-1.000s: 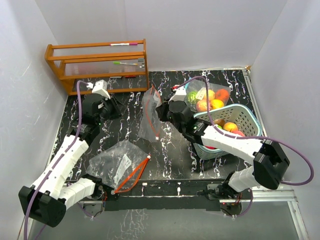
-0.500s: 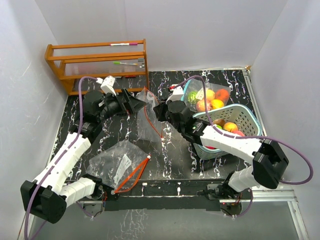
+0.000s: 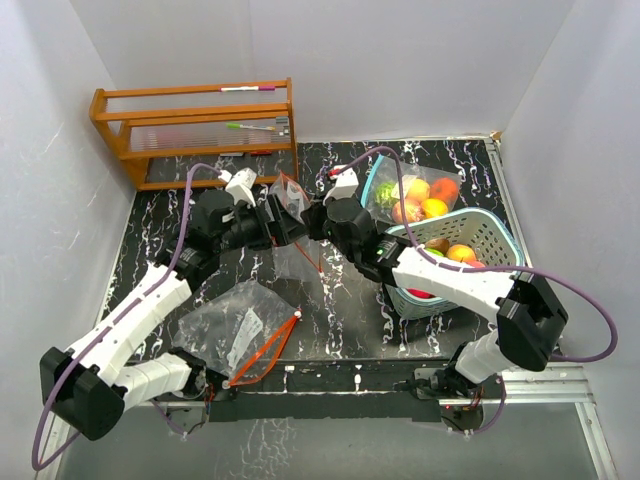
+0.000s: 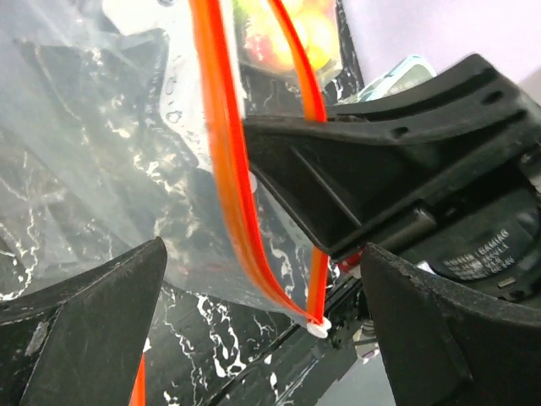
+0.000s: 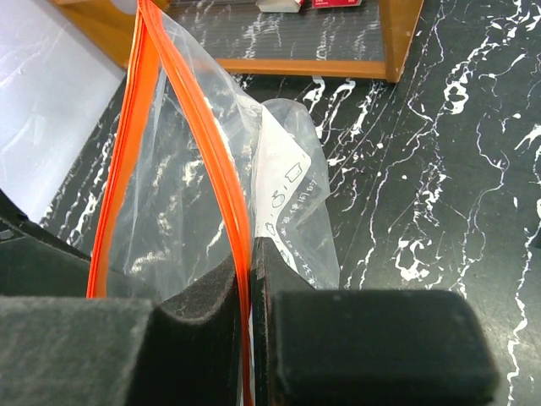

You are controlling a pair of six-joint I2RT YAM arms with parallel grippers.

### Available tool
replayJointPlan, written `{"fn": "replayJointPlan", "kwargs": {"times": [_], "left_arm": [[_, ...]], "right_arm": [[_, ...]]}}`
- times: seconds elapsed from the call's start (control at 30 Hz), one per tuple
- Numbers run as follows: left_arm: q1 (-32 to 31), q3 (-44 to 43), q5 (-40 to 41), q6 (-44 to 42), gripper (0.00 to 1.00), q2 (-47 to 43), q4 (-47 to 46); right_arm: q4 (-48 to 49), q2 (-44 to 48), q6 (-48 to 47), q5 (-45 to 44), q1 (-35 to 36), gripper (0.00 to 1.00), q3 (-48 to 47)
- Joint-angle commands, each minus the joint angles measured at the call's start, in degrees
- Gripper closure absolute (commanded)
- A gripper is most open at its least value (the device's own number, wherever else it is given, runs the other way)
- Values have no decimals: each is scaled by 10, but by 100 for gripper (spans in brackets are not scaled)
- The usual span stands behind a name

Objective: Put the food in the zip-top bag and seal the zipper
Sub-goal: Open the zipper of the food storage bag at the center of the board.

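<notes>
Now: the empty zip-top bag is held up for a second grasp, and no food is loaded yet.
Right wrist: the right gripper point(image 5: 252, 271) is pressed together on the orange zipper rim point(image 5: 123, 156) of the zip-top bag point(image 5: 194, 211); so thin a pinch could be lost if the film is tugged. Left wrist: the left gripper point(image 4: 262, 317) is spread wide about that rim; both lips might be caught together, leaving the mouth closed. Top external: the food point(image 3: 420, 200) is seen apart, in and behind the teal basket point(image 3: 490, 235); compared with a second ago, the left gripper has been opened and brought from well left of the bag up to it.
</notes>
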State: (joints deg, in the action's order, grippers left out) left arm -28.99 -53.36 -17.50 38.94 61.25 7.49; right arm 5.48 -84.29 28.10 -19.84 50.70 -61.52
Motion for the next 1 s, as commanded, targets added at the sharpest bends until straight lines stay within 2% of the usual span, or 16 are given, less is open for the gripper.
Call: {"fn": "replayJointPlan", "kwargs": {"times": [0.0, 0.07, 0.17, 0.23, 0.43, 0.47, 0.57, 0.63, 0.67, 0.8, 0.97], "left_arm": [[-6, -5, 44, 7, 3, 5, 29], [-6, 2, 54, 14, 7, 7, 26], [-7, 13, 83, 22, 19, 2, 26], [-7, 22, 103, 24, 23, -5, 20], [-8, 35, 96, 36, 37, 27, -25], [-8, 35, 97, 34, 44, 34, -31], [-9, 34, 112, 24, 81, 43, -39], [-9, 29, 127, 11, 97, 46, -39], [-9, 24, 134, 2, 100, 48, -36], [-9, -6, 169, -51, 100, 54, -3], [-8, -51, 273, -146, 100, 21, 92]], "right_arm": [[21, 7, -18, -21, 7, 92, -29], [24, 12, -18, -22, 8, 92, -23], [28, 23, -18, -23, 10, 92, -13], [29, 31, -19, -26, 10, 92, -6], [31, 55, -19, -24, 12, 92, 11], [31, 58, -20, -23, 13, 92, 12], [29, 69, -20, -24, 16, 92, 18], [29, 76, -19, -22, 16, 92, 23], [29, 79, -18, -22, 17, 92, 26], [6, 93, -13, -52, 17, 92, 37], [-76, 127, 7, -185, 17, 92, 59]]}}
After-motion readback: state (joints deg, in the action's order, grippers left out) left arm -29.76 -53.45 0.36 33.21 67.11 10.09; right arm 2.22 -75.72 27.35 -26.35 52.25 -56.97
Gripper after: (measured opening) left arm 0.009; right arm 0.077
